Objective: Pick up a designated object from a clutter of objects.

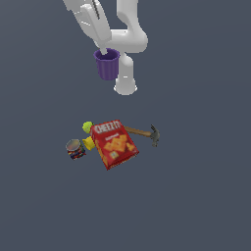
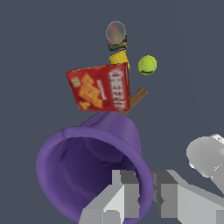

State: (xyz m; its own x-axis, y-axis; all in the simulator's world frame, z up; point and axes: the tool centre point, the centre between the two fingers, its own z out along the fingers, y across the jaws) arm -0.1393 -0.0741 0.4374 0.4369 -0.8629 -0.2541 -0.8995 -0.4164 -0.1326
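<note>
Purple cup (image 2: 83, 168) up close at wrist camera, rim pinched between tool (image 2: 146, 192) fingers, one inside, one outside wall. Cup (image 1: 107, 64) hangs upright, high above table (image 1: 206, 196), clear of clutter. Below: Cheez-It box (image 1: 114, 143) flat mid-table, hammer (image 1: 145, 133) poking from under it, ball (image 1: 87, 127), yellow piece (image 1: 88, 143), can (image 1: 74, 148) close together beside box.
</note>
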